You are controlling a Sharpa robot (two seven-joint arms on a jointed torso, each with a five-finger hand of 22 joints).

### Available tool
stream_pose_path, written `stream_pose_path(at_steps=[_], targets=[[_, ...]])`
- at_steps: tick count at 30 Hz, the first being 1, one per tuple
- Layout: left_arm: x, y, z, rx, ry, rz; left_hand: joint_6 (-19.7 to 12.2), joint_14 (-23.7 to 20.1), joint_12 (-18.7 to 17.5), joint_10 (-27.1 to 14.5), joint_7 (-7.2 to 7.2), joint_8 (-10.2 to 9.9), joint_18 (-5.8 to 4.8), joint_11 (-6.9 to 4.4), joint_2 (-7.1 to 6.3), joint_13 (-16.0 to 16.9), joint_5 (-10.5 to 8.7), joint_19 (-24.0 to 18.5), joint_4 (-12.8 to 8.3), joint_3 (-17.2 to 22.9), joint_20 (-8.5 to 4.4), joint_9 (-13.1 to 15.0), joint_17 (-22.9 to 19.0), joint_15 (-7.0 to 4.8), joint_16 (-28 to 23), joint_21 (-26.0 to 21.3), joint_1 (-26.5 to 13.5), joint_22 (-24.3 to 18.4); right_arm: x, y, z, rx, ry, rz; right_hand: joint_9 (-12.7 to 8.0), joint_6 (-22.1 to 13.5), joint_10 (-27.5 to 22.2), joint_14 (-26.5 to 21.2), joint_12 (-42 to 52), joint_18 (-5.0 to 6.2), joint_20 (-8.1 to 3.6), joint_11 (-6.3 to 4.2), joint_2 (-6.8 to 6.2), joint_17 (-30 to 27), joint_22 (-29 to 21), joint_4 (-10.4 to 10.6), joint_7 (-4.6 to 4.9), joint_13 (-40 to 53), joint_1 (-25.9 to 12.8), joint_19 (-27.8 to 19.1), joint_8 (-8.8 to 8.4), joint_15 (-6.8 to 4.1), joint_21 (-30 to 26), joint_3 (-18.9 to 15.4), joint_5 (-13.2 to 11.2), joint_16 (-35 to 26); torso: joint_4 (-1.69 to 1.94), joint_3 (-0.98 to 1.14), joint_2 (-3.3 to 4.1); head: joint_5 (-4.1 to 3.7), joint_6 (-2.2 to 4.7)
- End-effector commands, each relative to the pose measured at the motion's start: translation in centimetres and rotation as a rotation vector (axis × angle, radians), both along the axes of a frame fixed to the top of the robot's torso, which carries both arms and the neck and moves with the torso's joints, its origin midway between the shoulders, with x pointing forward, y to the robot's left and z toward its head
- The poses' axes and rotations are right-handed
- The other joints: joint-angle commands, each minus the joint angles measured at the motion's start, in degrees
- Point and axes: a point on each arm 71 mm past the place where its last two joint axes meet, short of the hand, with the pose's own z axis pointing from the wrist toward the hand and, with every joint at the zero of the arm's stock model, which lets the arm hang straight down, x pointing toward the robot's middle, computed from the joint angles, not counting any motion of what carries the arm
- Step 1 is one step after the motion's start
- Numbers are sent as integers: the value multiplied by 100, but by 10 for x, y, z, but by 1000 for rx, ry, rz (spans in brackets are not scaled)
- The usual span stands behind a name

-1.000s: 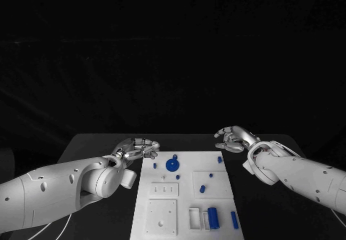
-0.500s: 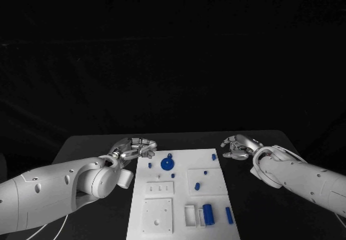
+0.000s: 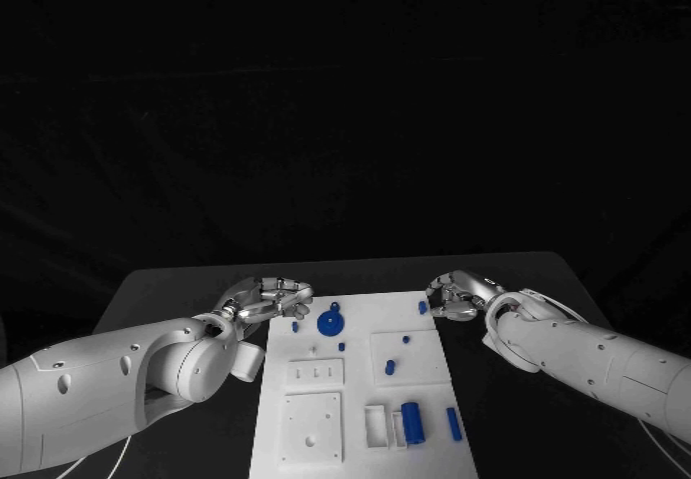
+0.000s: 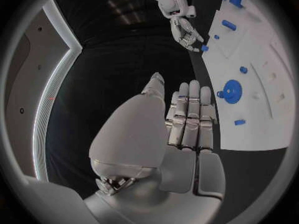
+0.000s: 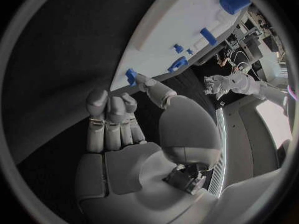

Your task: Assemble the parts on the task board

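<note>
The white task board (image 3: 363, 394) lies in the middle of the black table. On it are a blue gear (image 3: 330, 322), a blue cylinder (image 3: 412, 422), a blue bar (image 3: 453, 424) and several small blue pegs. My left hand (image 3: 267, 297) hovers just off the board's far left corner and holds nothing; its fingers (image 4: 190, 117) lie straight and side by side, near the gear (image 4: 232, 91). My right hand (image 3: 458, 294) is at the far right corner, its thumb (image 5: 152, 89) reaching beside a small blue peg (image 5: 131, 76) at the board's edge (image 3: 423, 308); whether they touch is unclear.
Bare black table (image 3: 173, 289) surrounds the board on both sides. The board's near half carries white recessed blocks (image 3: 317, 424) and a slotted holder (image 3: 377, 424). My right hand (image 4: 185, 32) also shows in the left wrist view, beside the same peg (image 4: 204, 48).
My right hand has come in from off the board toward the peg at its far right corner. My left hand has stayed near the far left corner.
</note>
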Motion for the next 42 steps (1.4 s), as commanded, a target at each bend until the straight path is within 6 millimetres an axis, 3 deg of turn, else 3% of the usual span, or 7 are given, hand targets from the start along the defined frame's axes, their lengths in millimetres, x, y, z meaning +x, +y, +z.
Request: stream_pose_path(at_steps=[1,10,18,22,35,39,42], targets=[[-2,-3,2,-12,-8,-25,20,18,-27,-47,-10,-37,104,4,7,-7,4,-34,0,-46,-14,8,10,6,-40,1,35,-7,0,2,-2,-26,16,19,-8,-26,-18,1,-12,473,-11,-37,11,10,104,-17,-20,-6,60,-45,-21,-56,-18,-34,1,-22,19,23,54,16,-6],[-3,-1,2,-8,-10,-23,19,17,-31,-52,-10,-39,104,5,5,-8,4,-35,-1,-47,-14,10,11,6,-42,1,37,-8,-2,5,-10,-28,25,17,-9,-39,-24,-1,-12,473,-10,-44,17,12,104,-20,-26,-7,65,-49,-23,-62,-16,-41,7,-24,22,42,121,36,-16],[-3,-1,2,-8,-9,-24,19,17,-33,-55,-10,-41,104,5,6,-7,5,-35,0,-47,-14,11,12,7,-43,1,36,-8,-1,7,-10,-20,20,6,1,-21,-26,3,-6,473,-5,-54,84,20,101,14,-37,-11,39,-48,-1,-73,-11,-48,-10,-25,29,39,167,41,10],[-3,-2,2,-8,-9,-26,18,16,-35,-56,-7,-43,104,7,5,-7,5,-35,0,-48,-14,12,13,7,-44,1,35,-8,-1,8,-10,-19,21,4,14,16,-18,14,5,473,-6,-66,153,32,97,50,-48,-19,3,-42,34,-85,-3,-16,-262,-25,31,36,167,35,19],[-2,-1,2,-7,-8,-24,16,16,-37,-58,-5,-46,104,7,8,-7,5,-35,1,-47,-14,14,14,7,-45,1,36,-9,0,11,-10,-12,15,5,50,199,-1,37,25,473,-17,-75,274,59,94,141,-58,-41,20,-30,146,-93,10,254,-653,-32,29,39,174,41,-28],[-1,0,1,-4,-8,-19,16,16,-37,-58,-5,-46,103,7,8,-7,5,-35,1,-47,-14,14,14,7,-45,1,35,-9,0,10,-10,-13,17,3,52,212,-1,38,26,473,-17,-75,276,61,94,144,-57,-42,22,-30,152,-93,11,272,-675,-32,27,43,173,39,-42],[-1,1,1,-3,-8,-17,16,16,-38,-58,-5,-46,103,7,9,-7,5,-35,1,-47,-14,14,15,7,-45,1,35,-9,-1,11,-10,-12,16,6,104,443,1,40,31,473,-20,-41,314,66,96,163,-22,-44,30,-31,273,-59,15,329,-777,-33,27,47,172,42,-43]])
